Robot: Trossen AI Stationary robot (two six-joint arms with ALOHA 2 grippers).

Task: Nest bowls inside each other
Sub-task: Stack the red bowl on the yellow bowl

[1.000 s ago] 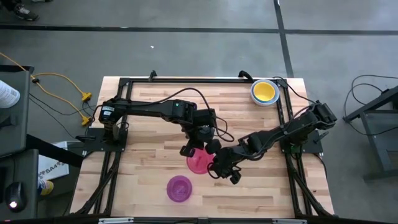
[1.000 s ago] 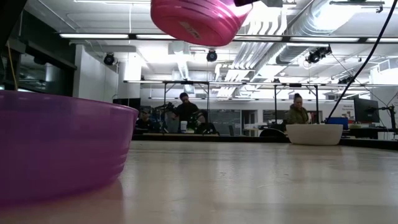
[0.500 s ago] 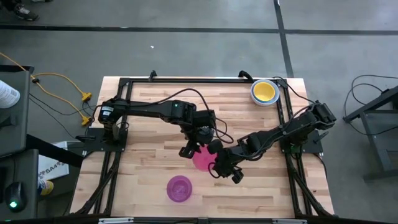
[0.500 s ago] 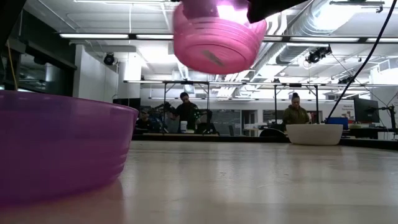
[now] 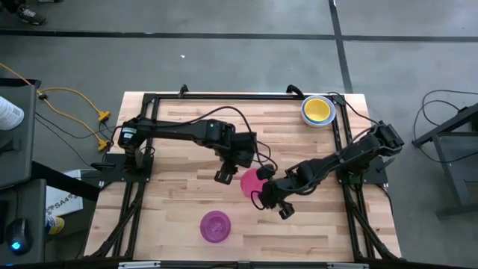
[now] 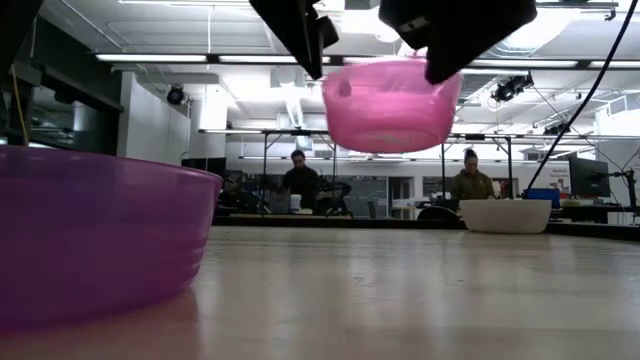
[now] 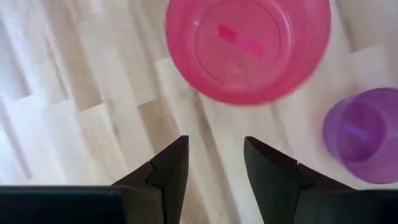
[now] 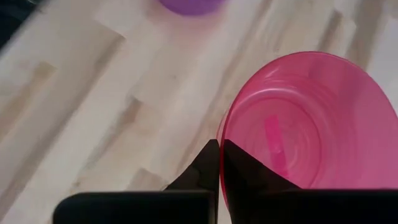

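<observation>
The right gripper (image 5: 263,196) holds the pink bowl (image 5: 252,181) in the air above the middle of the table (image 5: 179,127); its fingers are pressed together on the bowl's rim, as the right wrist view shows, one finger inside and one outside the wall. In the low view the bowl hangs open side up and roughly level, well clear of the wood. The left gripper (image 5: 224,174) stands just to the left of the bowl with its fingers (image 7: 169,168) spread and nothing between them; it touches nothing.

The purple bowl (image 5: 215,226) sits upright near the front edge, to the near left of the held bowl. A yellow bowl (image 5: 317,109) rests inside a blue one (image 5: 306,117) at the far right corner.

The step in hand appears to be carrying the pink bowl to the yellow and blue stack and setting it inside. To do it well: keep the bowl level; centre it above the stack's rim before lowering; descend straight, so the pinched wall does not catch the rim; release only when the bowl is seated. The left arm should keep clear of the path.
</observation>
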